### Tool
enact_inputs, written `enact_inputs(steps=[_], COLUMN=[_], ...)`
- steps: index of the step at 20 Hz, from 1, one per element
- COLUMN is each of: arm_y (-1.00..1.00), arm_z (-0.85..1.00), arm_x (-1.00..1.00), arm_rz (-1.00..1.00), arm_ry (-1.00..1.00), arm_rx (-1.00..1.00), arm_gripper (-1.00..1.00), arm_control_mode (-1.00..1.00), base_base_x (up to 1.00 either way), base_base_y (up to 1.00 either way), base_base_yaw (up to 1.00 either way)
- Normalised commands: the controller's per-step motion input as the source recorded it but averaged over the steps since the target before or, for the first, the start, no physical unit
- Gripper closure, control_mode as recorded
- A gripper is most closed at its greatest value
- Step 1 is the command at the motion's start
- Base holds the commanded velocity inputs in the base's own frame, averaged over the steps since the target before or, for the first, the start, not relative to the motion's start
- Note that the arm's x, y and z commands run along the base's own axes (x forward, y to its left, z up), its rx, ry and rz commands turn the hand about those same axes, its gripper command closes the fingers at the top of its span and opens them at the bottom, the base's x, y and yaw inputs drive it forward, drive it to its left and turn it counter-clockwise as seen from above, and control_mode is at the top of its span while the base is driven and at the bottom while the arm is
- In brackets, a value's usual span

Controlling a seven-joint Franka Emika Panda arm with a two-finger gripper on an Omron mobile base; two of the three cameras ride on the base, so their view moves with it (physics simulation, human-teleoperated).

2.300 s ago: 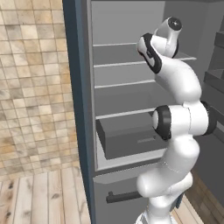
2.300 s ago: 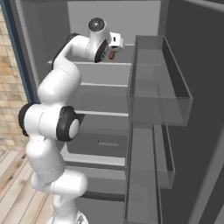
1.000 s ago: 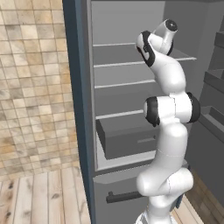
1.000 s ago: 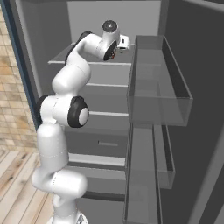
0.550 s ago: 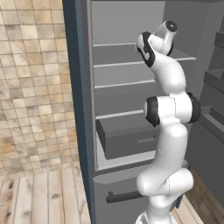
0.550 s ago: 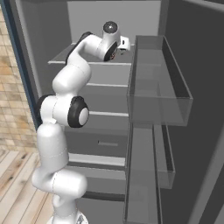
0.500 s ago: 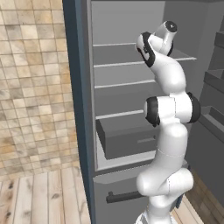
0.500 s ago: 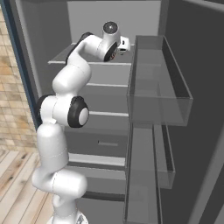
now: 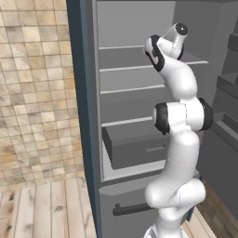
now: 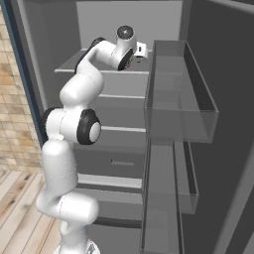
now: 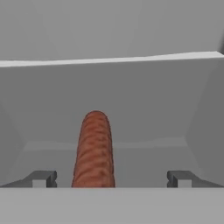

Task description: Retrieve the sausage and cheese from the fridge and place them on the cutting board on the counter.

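We see the arm [image 9: 179,116] reaching up into the open fridge [image 9: 139,107], its hand at the level of the upper shelf [image 10: 116,78], next to the door bins [image 10: 181,94] in the right base view. In the hand view the gripper [image 11: 111,178] is spread wide, its two fingertips [image 11: 41,178] well apart, and the sausage [image 11: 94,151] lies between them on the grey shelf floor, pointing lengthwise away from the camera, touching neither tip. We note the drawer [image 9: 135,146] lower in the fridge, below the arm's elbow.
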Motion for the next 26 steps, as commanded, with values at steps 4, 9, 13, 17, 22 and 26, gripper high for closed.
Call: enact_inputs(steps=[4,9,13,17,22,26], arm_y=[0.02,0.03,0.04,0.02,0.01,0.0], arm_z=[-0.18,-0.46,-0.66,-0.68,-0.71,-0.37], arm_x=[0.12,0.0,0.0,0.0,-0.3,-0.87], arm_rz=[0.0,0.0,0.0,0.0,0.0,0.0], arm_ry=[0.0,0.0,0.01,0.0,0.0,0.0], arm_rx=[0.0,0.0,0.0,0.0,0.0,0.0], arm_gripper=[-1.0,1.0,1.0,1.0,1.0,1.0], arm_control_mode=[-1.0,-1.0,-1.0,-1.0,-1.0,-1.0], base_base_x=[0.0,0.0,0.0,0.0,0.0,0.0], base_base_y=[0.0,0.0,0.0,0.0,0.0,0.0], base_base_yaw=[0.0,0.0,0.0,0.0,0.0,0.0])
